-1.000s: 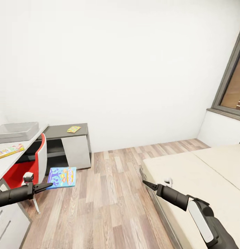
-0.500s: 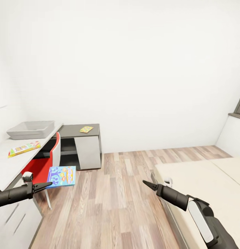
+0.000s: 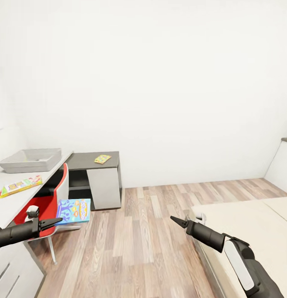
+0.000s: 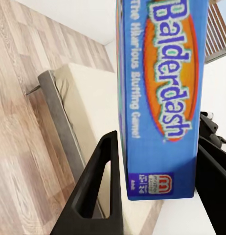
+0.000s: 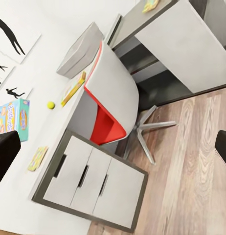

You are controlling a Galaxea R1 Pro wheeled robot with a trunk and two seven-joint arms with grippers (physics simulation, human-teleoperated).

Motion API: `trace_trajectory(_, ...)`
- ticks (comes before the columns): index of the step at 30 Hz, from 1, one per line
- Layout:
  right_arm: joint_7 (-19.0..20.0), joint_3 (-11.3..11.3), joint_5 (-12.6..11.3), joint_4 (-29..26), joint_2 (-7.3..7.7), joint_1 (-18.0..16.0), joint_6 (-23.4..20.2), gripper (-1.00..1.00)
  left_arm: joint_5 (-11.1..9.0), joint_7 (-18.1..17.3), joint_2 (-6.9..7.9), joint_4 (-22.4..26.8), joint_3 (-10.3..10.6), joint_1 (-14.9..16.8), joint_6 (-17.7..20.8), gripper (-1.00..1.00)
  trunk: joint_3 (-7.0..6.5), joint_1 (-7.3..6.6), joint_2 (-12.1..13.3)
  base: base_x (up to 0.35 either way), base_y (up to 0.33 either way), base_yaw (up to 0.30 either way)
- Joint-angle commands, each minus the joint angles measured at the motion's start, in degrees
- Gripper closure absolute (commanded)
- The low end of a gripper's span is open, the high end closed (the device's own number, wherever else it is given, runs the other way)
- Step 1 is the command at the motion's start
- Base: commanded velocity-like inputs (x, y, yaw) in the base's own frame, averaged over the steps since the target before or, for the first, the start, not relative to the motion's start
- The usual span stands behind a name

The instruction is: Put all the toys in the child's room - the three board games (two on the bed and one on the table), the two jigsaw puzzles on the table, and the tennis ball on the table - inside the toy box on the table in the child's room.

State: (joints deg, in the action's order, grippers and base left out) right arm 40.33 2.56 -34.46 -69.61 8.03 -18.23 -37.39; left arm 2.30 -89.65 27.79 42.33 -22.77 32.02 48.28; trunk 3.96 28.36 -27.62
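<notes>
The blue board game box (image 4: 162,98) in the left wrist view carries the title "Balderdash" in large blue letters on an orange oval. Beside the title, a smaller line reads "The Hilarious Bluffing Game!", with the first word cut off at the frame's top edge. A red logo square with a white "m" stands near the lower end of the box; the fine print next to it is too small to read. Printing on the other boxes is illegible.
</notes>
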Motion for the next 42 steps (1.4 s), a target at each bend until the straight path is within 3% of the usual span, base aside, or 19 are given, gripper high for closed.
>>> trace_trajectory(1, 0.0, 0.1, -0.3, 0.0, -0.03, -0.1, -0.4, -1.00, 0.2, -0.4, -0.01, 0.0, -0.1, 0.1, 0.6, 1.00, 0.12, 0.06, -0.1, 0.331, 0.001, 0.000)
trace_trajectory(42, -0.1, 0.2, -0.3, -0.4, 0.41, -0.1, -0.5, -1.00, 0.2, -0.4, -0.02, 0.0, 0.0, 0.1, 0.4, 1.00, -0.98, 0.06, -0.1, 0.334, 0.000, 0.079)
